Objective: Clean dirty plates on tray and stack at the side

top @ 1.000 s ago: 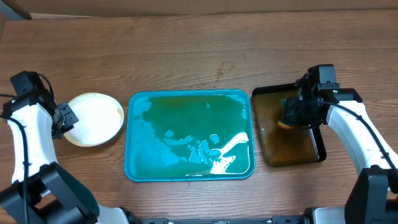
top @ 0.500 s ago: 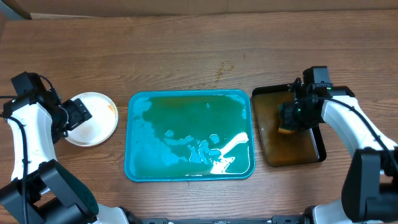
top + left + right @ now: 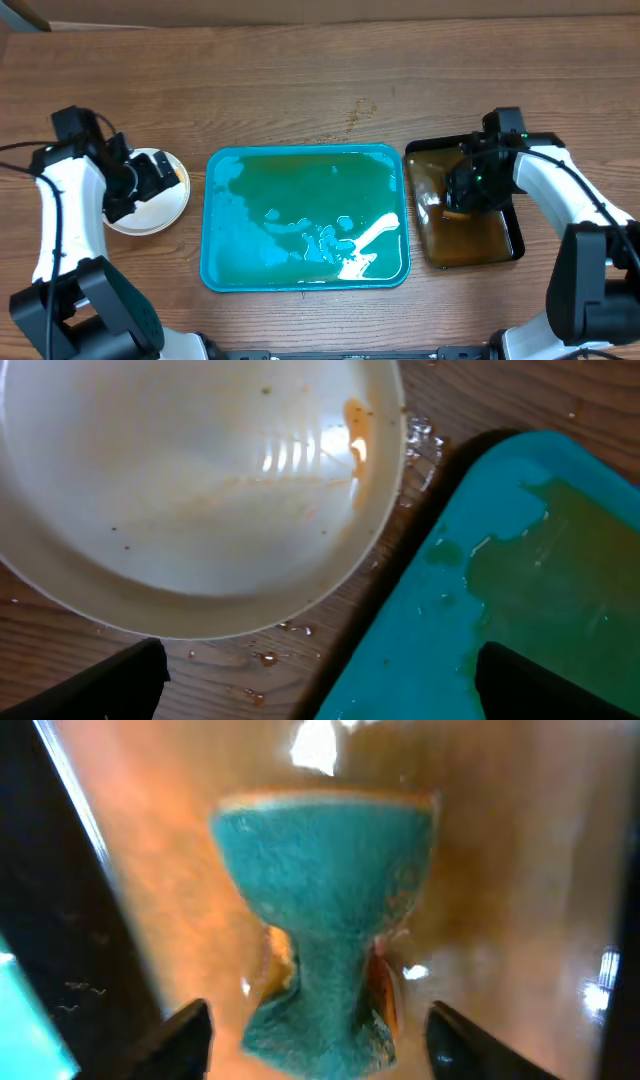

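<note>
A white plate (image 3: 148,212) (image 3: 190,490) with a brown smear near its rim lies flat on the table, left of the teal tray (image 3: 215,270) (image 3: 520,560). I cannot tell whether other plates lie under it. My left gripper (image 3: 158,178) (image 3: 320,690) hangs open over the plate's right edge, its fingers wide apart and empty. The tray holds only murky water and white foam. My right gripper (image 3: 466,190) (image 3: 320,1040) is open over a teal sponge (image 3: 325,890) (image 3: 455,209), pinched at its waist; the fingers stand clear on both sides of it.
The sponge lies in brown water in a small black tray (image 3: 500,245) right of the teal tray. Drops of water dot the wood (image 3: 300,650) between plate and teal tray. Cardboard runs along the far table edge (image 3: 300,10).
The left gripper opened and let go of the plate, which settled flat; the arm shifted right. The right gripper opened off the sponge, which now lies in the black tray.
</note>
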### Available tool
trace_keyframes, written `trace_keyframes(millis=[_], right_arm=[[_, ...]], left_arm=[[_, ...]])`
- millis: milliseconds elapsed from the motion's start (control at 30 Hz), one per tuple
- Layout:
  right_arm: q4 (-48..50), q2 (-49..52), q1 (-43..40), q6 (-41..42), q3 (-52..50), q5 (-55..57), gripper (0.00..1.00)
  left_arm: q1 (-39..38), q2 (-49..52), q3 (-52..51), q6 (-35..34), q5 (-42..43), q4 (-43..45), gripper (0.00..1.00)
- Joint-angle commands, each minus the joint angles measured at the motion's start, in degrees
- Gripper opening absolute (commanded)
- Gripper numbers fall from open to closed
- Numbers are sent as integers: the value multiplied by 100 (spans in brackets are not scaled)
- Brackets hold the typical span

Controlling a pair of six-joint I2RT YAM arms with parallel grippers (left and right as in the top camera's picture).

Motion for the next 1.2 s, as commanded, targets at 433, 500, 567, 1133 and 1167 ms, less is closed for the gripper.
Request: trace_keyframes(millis=[433, 500, 567, 1133, 1167], right_arm=[[-463, -944, 601, 313, 662, -470, 100], [-518, -1016, 601, 455, 656, -479, 100], [-560, -1158, 603, 455, 651, -466, 100], [-68, -5278, 601, 435, -1023, 2, 100], [-85, -5486, 601, 435, -1067, 0, 100]], left_arm=[[-1843, -828, 7, 859, 664, -791, 100], [-1838, -835, 7, 863, 835, -1080, 100], [-1838, -898, -7, 866, 813, -1314, 100], [-1838, -5233, -2249, 612, 855, 345, 100], [-1838, -5449, -2280, 621, 839, 385, 100]])
